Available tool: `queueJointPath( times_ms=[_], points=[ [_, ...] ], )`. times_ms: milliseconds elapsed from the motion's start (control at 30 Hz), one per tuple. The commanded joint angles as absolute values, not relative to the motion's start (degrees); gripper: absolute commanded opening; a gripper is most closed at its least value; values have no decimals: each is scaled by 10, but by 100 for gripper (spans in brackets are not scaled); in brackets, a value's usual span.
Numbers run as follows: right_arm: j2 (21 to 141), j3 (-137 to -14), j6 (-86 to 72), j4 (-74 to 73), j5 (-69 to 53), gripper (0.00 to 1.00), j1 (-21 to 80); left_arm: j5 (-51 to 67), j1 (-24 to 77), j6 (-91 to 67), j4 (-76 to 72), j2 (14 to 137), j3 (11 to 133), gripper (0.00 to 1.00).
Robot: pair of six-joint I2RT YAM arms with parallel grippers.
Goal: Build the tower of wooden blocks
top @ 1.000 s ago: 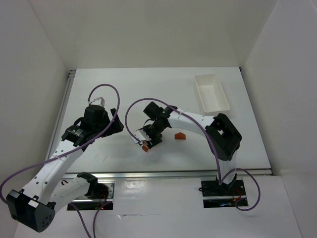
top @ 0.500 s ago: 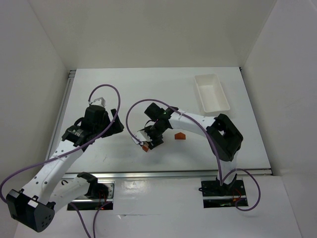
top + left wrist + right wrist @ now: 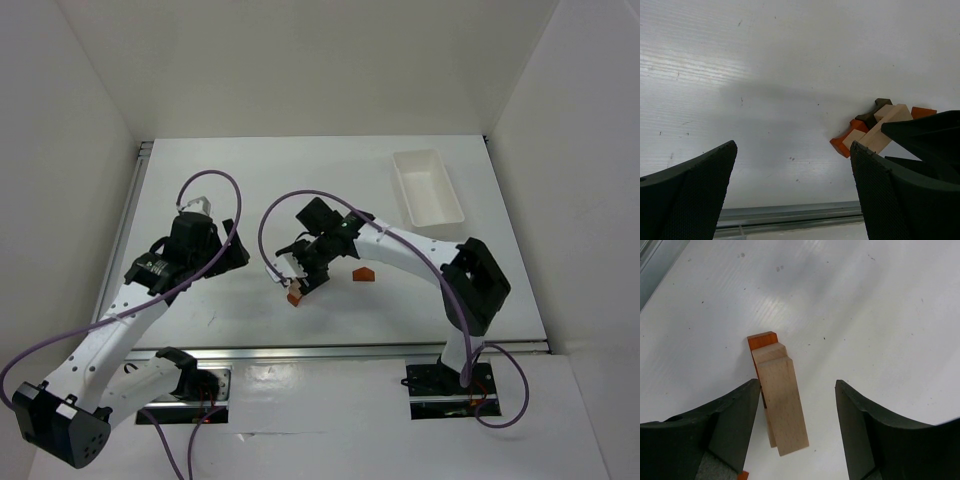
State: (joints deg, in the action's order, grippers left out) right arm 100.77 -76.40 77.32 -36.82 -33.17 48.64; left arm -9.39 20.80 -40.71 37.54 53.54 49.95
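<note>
The small stack of orange-red, dark brown and pale tan wooden blocks is sitting on the white bench near its front edge. The right end effector is hovering over it with fingers spread and the pale top bar showing between them. The left end effector is hanging nearby, also spread wide.

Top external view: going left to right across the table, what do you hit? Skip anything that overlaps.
left end effector → wood block stack → orange house-shaped block → white tray. The right end effector is left out because it sits over the stack.
</note>
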Motion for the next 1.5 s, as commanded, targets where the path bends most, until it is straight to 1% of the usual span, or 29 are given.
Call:
queueJointPath(
  times_ms=[0, 33, 200, 267, 333, 400, 467, 533, 567, 667, 700, 867, 933, 1033, 1133, 1433, 1467],
  points=[
    [969, -777, 748, -355, -314, 70, 493, -104, 210, -412, 374, 525, 521, 99],
    [959, -772, 748, -355, -314, 71, 484, -104, 210, -412, 374, 525, 521, 99],
    [914, -738, 670, -325, -314, 73, 434, -104, 210, -412, 374, 519, 521, 99],
    [901, -745, 662, -325, -308, 75, 404, -104, 210, -412, 368, 514, 516, 99],
    [895, -762, 645, -346, -323, 77, 382, -104, 210, -412, 363, 514, 516, 99],
    [904, -787, 631, -405, -338, 78, 375, -104, 210, -412, 363, 514, 516, 99],
    [912, -787, 579, -407, -320, 78, 361, -104, 210, -412, 363, 514, 516, 99],
    [918, -773, 504, -409, -305, 78, 345, -104, 210, -412, 363, 514, 516, 99],
    [918, -773, 484, -414, -326, 78, 328, -98, 210, -407, 354, 508, 511, 99],
    [893, -708, 418, -377, -326, 78, 295, -83, 210, -402, 335, 508, 505, 99],
    [884, -674, 404, -348, -306, 78, 288, -77, 210, -396, 335, 508, 505, 99],
    [857, -631, 329, -316, -292, 78, 283, -65, 210, -390, 335, 535, 518, 99],
    [857, -612, 307, -307, -261, 78, 283, -60, 210, -390, 342, 547, 531, 99],
    [852, -579, 274, -274, -246, 78, 272, -34, 210, -379, 342, 558, 536, 99],
    [845, -545, 254, -239, -206, 78, 260, -19, 210, -372, 327, 563, 536, 99],
    [839, -502, 249, -208, -201, 78, 249, -2, 210, -367, 315, 576, 523, 99],
    [839, -502, 249, -208, -201, 77, 249, -2, 210, -367, 315, 582, 523, 99]
  ],
)
